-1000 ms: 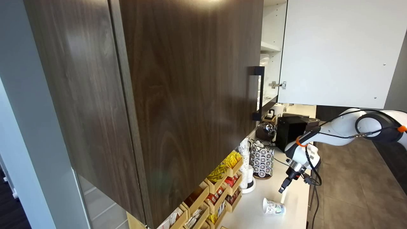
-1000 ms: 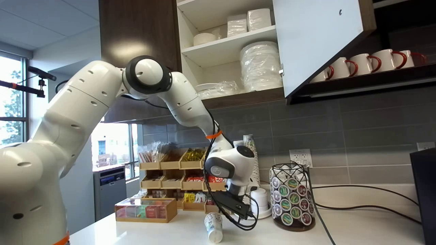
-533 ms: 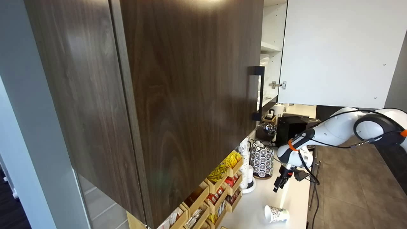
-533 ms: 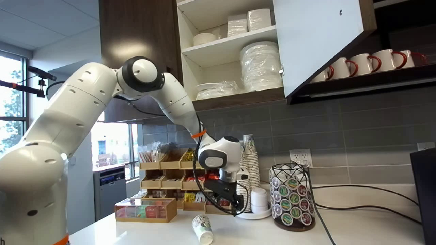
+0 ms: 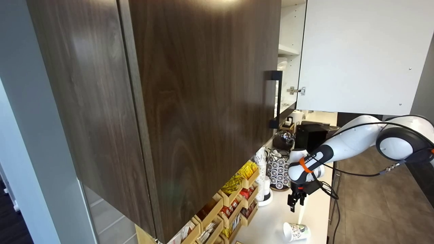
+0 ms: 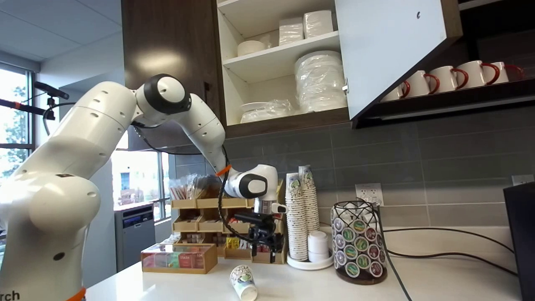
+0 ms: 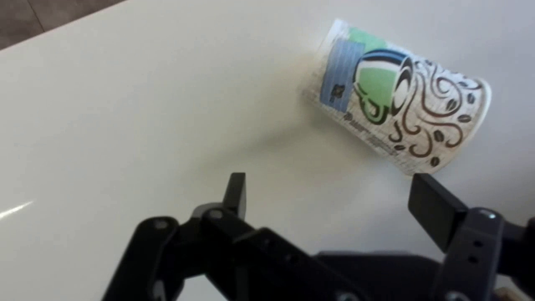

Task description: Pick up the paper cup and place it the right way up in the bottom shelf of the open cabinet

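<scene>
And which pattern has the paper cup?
The paper cup has brown swirls and a printed green mug, clearest in the wrist view.

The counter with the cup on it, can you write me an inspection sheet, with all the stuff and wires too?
Surface: white counter, shiny.
Job's things: cup on its side on the counter; cabinet open, wrapped stacks inside.
Clutter: cup stacks, pod rack, box, bins.
Gripper: open, empty, above the counter, apart from the cup.
Cables: arm cables loop near the gripper; cord along the counter.
Surroundings: window, red-handled mugs.
</scene>
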